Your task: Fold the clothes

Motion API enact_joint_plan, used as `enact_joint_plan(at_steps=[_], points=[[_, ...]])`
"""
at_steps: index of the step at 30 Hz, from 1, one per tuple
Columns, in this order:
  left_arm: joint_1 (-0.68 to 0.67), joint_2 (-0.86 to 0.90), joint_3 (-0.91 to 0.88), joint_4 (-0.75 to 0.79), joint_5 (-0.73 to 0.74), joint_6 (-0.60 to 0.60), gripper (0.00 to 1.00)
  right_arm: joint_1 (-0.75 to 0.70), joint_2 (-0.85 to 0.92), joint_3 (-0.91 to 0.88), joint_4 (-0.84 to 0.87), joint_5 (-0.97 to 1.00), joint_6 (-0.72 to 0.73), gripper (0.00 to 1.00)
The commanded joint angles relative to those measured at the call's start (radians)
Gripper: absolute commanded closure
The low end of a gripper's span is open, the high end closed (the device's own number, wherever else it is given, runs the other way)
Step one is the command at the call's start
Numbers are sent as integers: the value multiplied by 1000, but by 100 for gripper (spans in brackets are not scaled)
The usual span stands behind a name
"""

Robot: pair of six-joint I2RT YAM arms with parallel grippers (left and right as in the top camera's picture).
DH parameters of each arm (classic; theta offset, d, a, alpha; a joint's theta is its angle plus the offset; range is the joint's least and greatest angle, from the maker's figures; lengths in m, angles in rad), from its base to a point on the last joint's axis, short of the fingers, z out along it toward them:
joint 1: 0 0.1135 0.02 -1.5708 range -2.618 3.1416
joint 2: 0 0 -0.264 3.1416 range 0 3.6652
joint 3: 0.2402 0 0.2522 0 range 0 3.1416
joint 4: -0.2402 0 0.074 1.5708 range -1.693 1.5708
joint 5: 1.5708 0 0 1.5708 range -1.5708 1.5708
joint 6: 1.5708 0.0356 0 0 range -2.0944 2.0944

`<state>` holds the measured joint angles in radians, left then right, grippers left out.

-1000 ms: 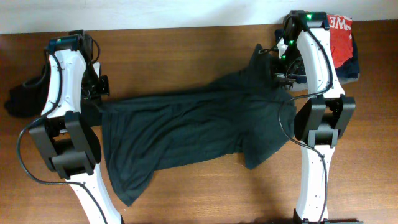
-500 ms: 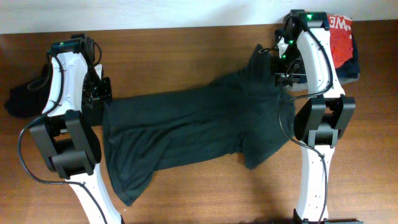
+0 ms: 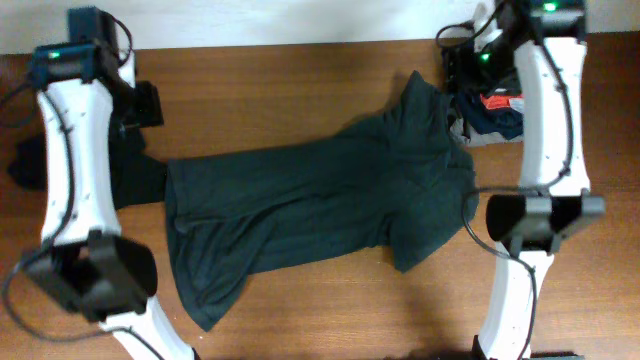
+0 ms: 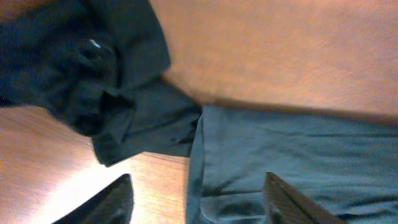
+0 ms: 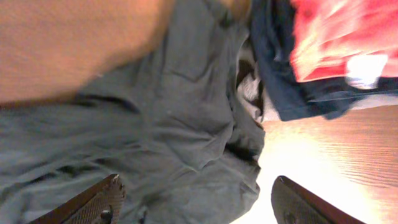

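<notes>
While over the brown wooden surface (image 3: 300, 320), held left hand (image 4: 202, 202) and right hand (image 5: 196, 202) spread, empty. Found the large dark green cloth T-shirt (image 3: 310, 210) lying skewed there. Feared snagging the adjacent crumpled black cloth bundle (image 4: 93, 93) or red-and-navy clothes pile (image 3: 495, 115).

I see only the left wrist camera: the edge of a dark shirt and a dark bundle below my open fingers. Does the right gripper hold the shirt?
Observer: No. The right gripper is open above the shirt and holds nothing.
Operator: What lies near that end?
Observer: A pile of clothes, navy and red, right beside the shirt.
Operator: How does the shirt lie?
Observer: It is spread across the table between the two arms, wrinkled, with one sleeve pointing to the far edge.
</notes>
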<state>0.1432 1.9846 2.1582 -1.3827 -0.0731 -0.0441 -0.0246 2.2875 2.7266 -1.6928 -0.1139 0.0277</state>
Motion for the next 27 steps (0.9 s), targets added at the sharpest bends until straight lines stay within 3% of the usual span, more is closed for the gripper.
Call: enact_joint_plan(at_steps=[1, 3, 5, 10, 17, 27], points=[[1, -127, 26, 1, 87, 2, 29, -4, -134, 25, -6, -13, 16, 18], [1, -172, 26, -12, 116, -14, 27, -2, -194, 17, -6, -18, 33, 14], [0, -213, 26, -42, 138, -27, 26, 0, -270, -12, -6, -18, 57, 1], [0, -277, 25, -138, 156, -32, 26, 0, -447, -177, -6, -22, 62, 1], [-56, -283, -42, -200, 201, -42, 27, 0, -628, -565, -6, -33, 124, 1], [-262, -291, -471, -24, 185, -165, 27, 28, -706, -1099, 77, -58, 230, 1]])
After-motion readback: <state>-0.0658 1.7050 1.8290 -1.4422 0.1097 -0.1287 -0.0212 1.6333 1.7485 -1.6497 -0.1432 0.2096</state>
